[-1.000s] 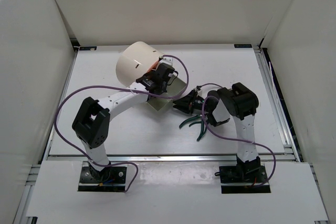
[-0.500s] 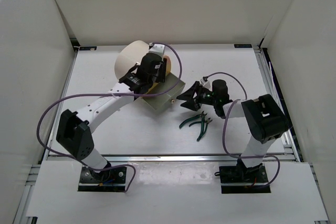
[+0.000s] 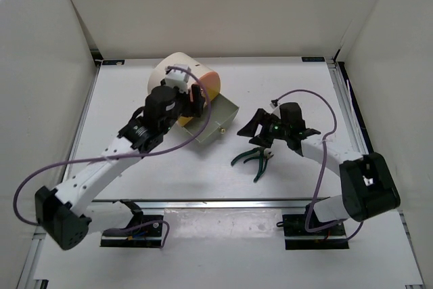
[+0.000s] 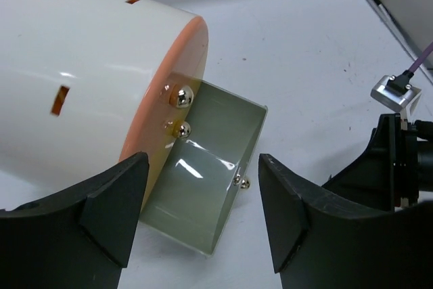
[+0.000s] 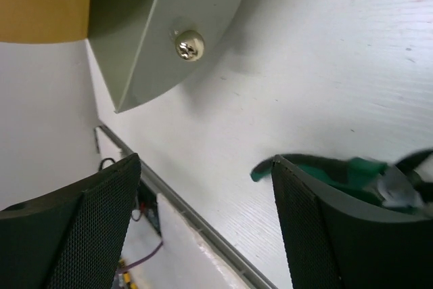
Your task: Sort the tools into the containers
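right elbow swung outward, left gripper, right gripper agape, face knobs left-wrist only

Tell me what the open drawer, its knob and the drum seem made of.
Drawer: grey-green, glossy, thin-walled, likely plastic or painted metal. Knob: polished metal, going by its mirror-like highlights. Drum: smooth cream shell with sharp glare, probably plastic, though I cannot be sure.
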Motion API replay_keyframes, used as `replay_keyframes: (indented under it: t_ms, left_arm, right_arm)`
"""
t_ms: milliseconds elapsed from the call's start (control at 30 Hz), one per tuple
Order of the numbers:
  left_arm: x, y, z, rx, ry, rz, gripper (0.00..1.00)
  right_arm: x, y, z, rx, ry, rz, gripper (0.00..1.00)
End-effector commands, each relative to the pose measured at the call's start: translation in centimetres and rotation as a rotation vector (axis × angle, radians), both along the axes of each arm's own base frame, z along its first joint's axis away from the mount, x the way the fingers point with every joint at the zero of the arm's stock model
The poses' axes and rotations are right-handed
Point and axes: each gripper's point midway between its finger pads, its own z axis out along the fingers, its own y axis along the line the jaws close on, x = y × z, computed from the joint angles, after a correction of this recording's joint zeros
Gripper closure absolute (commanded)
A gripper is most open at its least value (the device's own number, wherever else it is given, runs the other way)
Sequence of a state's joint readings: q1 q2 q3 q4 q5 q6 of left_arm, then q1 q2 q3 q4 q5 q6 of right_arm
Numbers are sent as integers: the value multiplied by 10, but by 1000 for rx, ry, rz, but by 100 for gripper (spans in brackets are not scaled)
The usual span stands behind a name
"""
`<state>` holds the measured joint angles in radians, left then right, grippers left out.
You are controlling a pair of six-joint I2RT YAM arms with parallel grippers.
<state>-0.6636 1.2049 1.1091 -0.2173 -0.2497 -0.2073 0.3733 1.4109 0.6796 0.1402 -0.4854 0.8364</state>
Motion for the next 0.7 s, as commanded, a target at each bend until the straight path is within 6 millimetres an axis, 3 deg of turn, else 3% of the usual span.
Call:
replay_keyframes:
  t_ms: [0, 167, 267, 300, 400, 433, 533, 567, 667]
  left_arm:
    - [-22, 17, 20, -75, -75, -2, 23]
    - [-43, 44, -5, -45, -58, 42, 20]
    - [-54, 63, -36, -25, -2, 109, 15]
    - [-60, 69, -54, -14, 35, 127, 13]
    - [-72, 76, -73, -38, 79, 140, 10]
    - [-77, 75, -90, -31, 108, 125, 11]
    - [-86, 86, -107, -62, 143, 175, 8]
    - [-88, 89, -103, -85, 128, 192, 8]
    - [-92, 111, -115, -96, 146, 313, 7]
  right_arm:
    - [-4, -16, -5, -127, -16, 2, 19]
    - [-15, -34, -4, -218, -40, -14, 20]
    - [-25, -50, -9, -296, -48, -28, 22]
    - [-29, -58, -8, -326, -59, -36, 23]
    - [-41, -67, -9, -369, -57, -16, 23]
    - [-46, -70, -13, -387, -47, -11, 23]
    - [-55, -76, -11, -394, -63, -5, 24]
    - [-60, -79, -17, -395, -46, -8, 25]
    - [-74, -79, -22, -358, 17, -38, 29]
